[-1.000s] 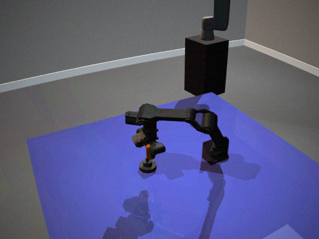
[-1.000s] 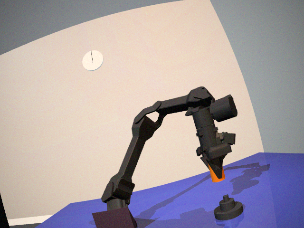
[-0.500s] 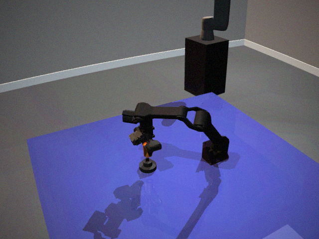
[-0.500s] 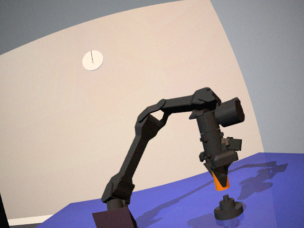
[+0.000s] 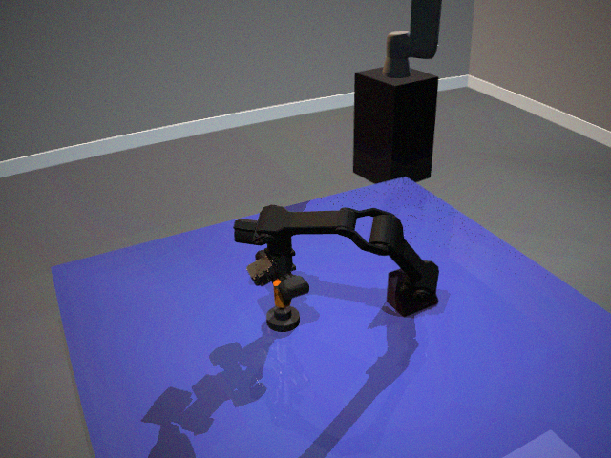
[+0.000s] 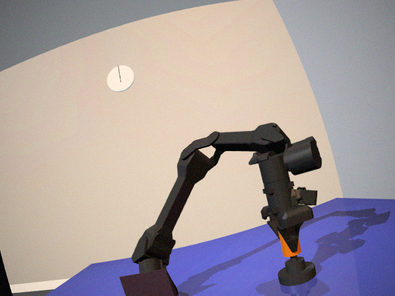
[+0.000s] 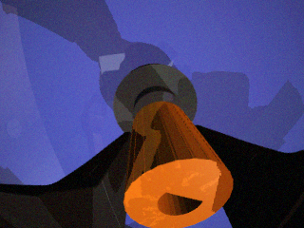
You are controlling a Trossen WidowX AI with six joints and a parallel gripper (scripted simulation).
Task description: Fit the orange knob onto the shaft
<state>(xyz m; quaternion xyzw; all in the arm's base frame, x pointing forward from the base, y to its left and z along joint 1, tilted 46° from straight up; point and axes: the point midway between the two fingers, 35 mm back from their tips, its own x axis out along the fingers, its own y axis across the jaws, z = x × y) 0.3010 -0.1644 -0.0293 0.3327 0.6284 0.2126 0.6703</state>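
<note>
The tapered orange knob (image 5: 279, 294) (image 6: 287, 247) (image 7: 178, 161), with a D-shaped hole showing in its near end, is clamped in the black jaws (image 5: 279, 290) (image 6: 290, 246) of the arm. It stands over the dark round stepped pedestal (image 5: 283, 319) (image 6: 297, 272) (image 7: 185, 92), leaning slightly in the exterior view. A short bit of the dark shaft (image 6: 293, 256) shows between the knob's lower end and the pedestal's upper step, so the knob is not down on the pedestal; whether the shaft's tip is inside the hole, I cannot tell. The pedestal sits on the blue counter (image 5: 162, 296) (image 6: 223, 258) (image 7: 266, 38), with shadows around it. The black jointed arm (image 5: 315, 221) (image 6: 236, 140) arches over from its dark reddish base (image 5: 393, 293) (image 6: 146, 283), well apart from the pedestal. Beyond the counter, a tall black block (image 5: 373, 128) carries another dark arm (image 5: 425, 30). A round white clock (image 6: 120, 78) hangs on the beige wall (image 6: 95, 143).
</note>
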